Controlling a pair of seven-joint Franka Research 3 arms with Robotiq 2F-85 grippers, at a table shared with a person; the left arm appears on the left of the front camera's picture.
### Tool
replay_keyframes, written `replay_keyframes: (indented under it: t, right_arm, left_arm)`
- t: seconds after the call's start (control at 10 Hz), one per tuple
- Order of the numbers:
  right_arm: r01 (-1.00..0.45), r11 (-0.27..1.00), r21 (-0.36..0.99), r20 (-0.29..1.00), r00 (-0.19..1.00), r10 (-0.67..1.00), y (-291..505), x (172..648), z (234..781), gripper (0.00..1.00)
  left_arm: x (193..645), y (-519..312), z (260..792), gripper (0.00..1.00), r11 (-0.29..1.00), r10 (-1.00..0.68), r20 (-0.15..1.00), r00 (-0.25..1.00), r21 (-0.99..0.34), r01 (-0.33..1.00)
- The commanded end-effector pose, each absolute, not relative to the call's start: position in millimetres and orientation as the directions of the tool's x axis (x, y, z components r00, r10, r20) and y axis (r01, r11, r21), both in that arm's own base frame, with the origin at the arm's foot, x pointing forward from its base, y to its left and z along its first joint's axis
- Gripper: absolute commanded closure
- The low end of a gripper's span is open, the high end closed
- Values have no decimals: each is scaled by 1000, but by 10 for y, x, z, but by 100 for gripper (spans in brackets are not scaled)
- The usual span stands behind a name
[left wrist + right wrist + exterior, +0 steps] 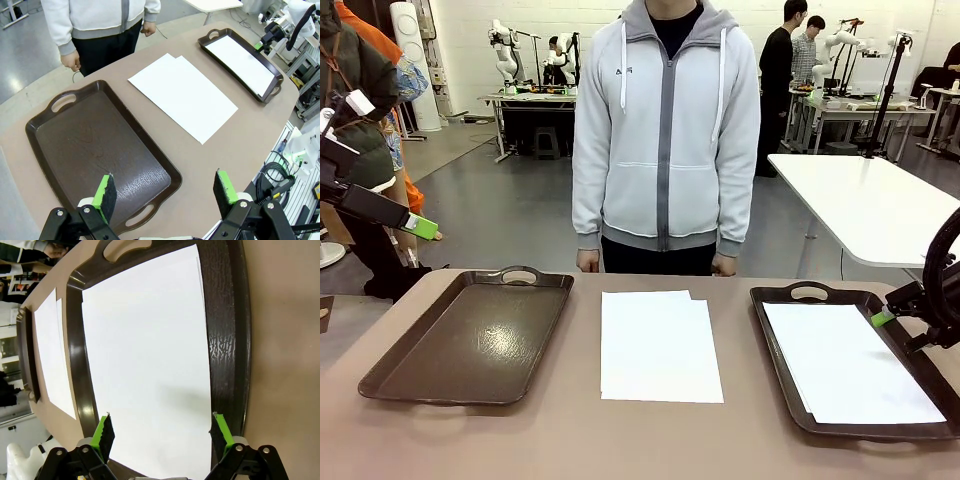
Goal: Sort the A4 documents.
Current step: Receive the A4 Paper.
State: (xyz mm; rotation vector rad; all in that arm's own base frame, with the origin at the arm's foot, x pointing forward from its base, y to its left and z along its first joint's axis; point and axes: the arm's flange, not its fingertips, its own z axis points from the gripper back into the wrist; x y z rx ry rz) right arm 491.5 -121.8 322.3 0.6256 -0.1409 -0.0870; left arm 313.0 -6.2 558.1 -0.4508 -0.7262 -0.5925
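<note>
Green-padded left gripper (164, 192) is hanging spread wide above the empty brown tray (100, 150). Right gripper (162, 435), also spread, is hovering over the second tray (225, 340), where A4 documents (145, 355) are lying. Two more sheets (658, 345) are overlapping on the tan table (570, 430) between both pincers. A person in a grey hoodie (665, 130) is standing opposite in a lab room.

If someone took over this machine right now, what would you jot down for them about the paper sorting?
Left pincer: open, holding nothing, above the near end of the left tray.
Right pincer: open, holding nothing, above the right tray.
Papers: tray paper lies flat in the right tray. The middle sheets, at least two and slightly offset, lie on the table between the trays.
Done: some paper is in the right tray.
Left: the middle sheets are not yet in a tray.
The person's hands hang at the far edge, touching nothing.
</note>
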Motion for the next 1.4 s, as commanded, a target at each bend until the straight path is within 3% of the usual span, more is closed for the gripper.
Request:
replay_keyframes:
  t: [0.0, 0.1, 0.3, 0.6, 0.9, 1.1, 1.3]
  right_arm:
    - [41, 807, 589, 103, 987, -125, -1223, 4921, 3213, 0]
    - [39, 807, 589, 105, 987, -124, -1218, 4915, 3223, 0]
    - [-160, 827, 539, 288, 957, -2, -1024, 4633, 3541, 0]
    - [-438, 758, 484, 444, 869, 218, -389, 4443, 4001, 0]
    - [-753, 544, 371, 621, 636, 457, 91, 4166, 4532, 0]
    - [-861, 423, 282, 725, 480, 494, 216, 3929, 4938, 0]
    - [-906, 325, 271, 769, 407, 493, 165, 3629, 5168, 0]
  left_arm:
    - [3134, -52, 5576, 0, 738, -343, 728, 593, -181, 649]
    - [3134, -52, 5576, 0, 738, -343, 728, 593, -181, 649]
    - [3134, -52, 5576, 0, 738, -343, 728, 593, -181, 649]
    - [3134, -52, 5576, 0, 738, -343, 728, 593, -181, 649]
    - [3134, -52, 5576, 0, 738, -343, 728, 593, -181, 649]
    - [3134, -52, 5576, 0, 738, -343, 728, 593, -181, 649]
    - [3134, -52, 5576, 0, 738, -343, 728, 593, -181, 649]
